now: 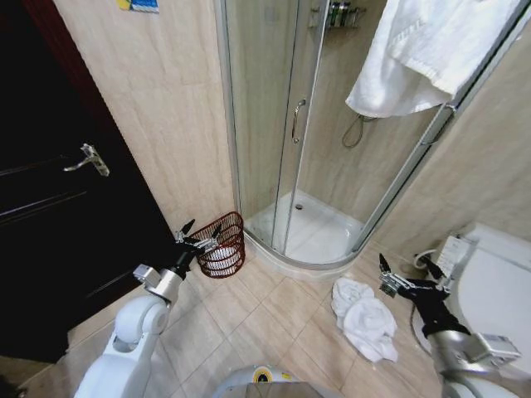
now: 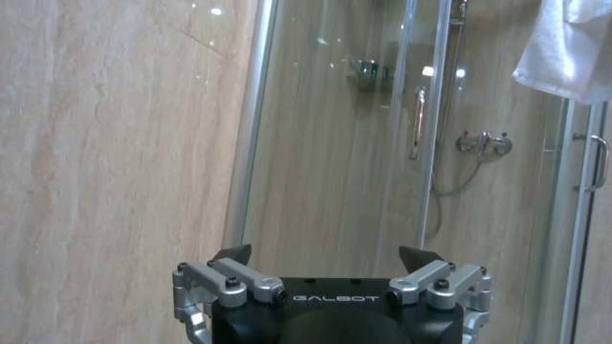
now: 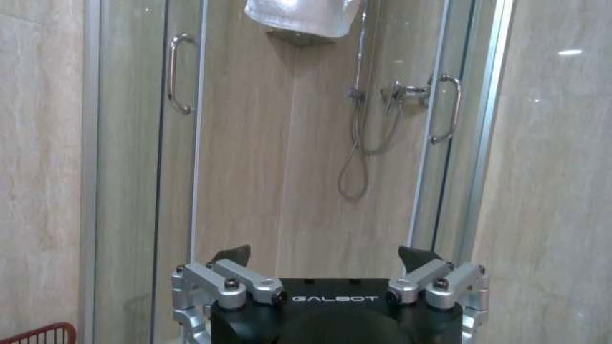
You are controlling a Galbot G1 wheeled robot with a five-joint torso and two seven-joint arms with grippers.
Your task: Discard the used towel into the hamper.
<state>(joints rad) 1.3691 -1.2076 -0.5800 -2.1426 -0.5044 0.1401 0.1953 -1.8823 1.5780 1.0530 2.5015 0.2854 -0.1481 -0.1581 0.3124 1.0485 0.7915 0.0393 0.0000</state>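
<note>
In the head view, the used towel (image 1: 365,317) lies in a white heap on the floor (image 1: 274,311), low and right of the middle of the frame. The right gripper (image 1: 410,275) hangs just beside it, a bit to the right, with its fingers spread wide and nothing in them. The hamper (image 1: 222,244) stands left of the middle, by the shower (image 1: 311,224) edge. The left gripper (image 1: 196,234) hovers right by the hamper's rim, also spread wide and holding nothing.

To do this step well, I think the right gripper should go down over the thick middle of the heap and pinch a big bunch, so no end drags.

In the left wrist view, the left gripper (image 2: 327,256) is low in the frame, its tips apart, facing the shower glass.

In the right wrist view, the right gripper (image 3: 327,256) is low in the frame, tips apart. A bit of the hamper (image 3: 39,333) peeks in at the lower left corner.
</note>
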